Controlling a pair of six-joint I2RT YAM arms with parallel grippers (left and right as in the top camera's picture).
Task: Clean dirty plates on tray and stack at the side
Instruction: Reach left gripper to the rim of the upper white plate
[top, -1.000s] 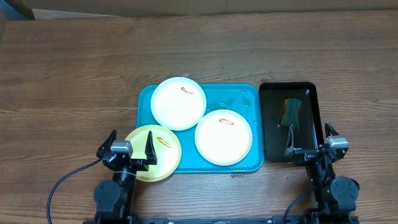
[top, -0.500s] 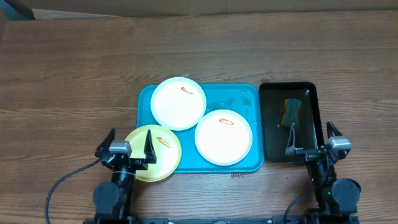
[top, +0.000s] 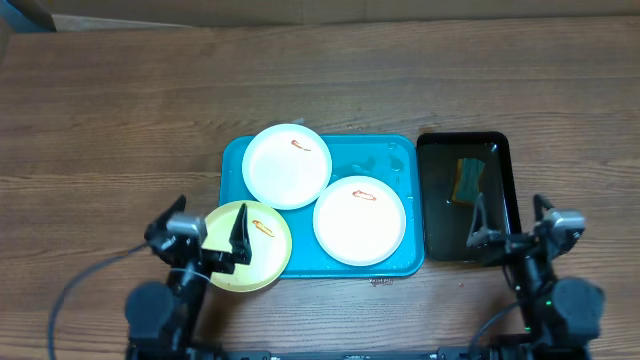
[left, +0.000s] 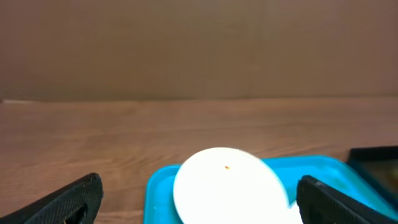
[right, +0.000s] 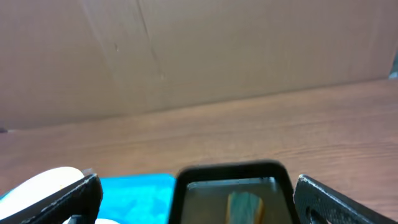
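Left arm (top: 186, 232) at yellow plate (top: 264, 252), right arm (top: 552, 228) at black tray (top: 440, 205), fingers (top: 240, 232) spread

The tray (top: 400, 150) is plain turquoise blue with no pattern. The rear plate (top: 287, 172) and the front plate (top: 359, 228) are plain white, and the third plate (top: 265, 258) is pale yellow; each carries one small orange-red smear. The narrow tray (top: 500, 145) is glossy black, the sponge (top: 469, 179) in it is yellow and dark green, and the table (top: 120, 120) is mid-brown wood streaked with darker grain.
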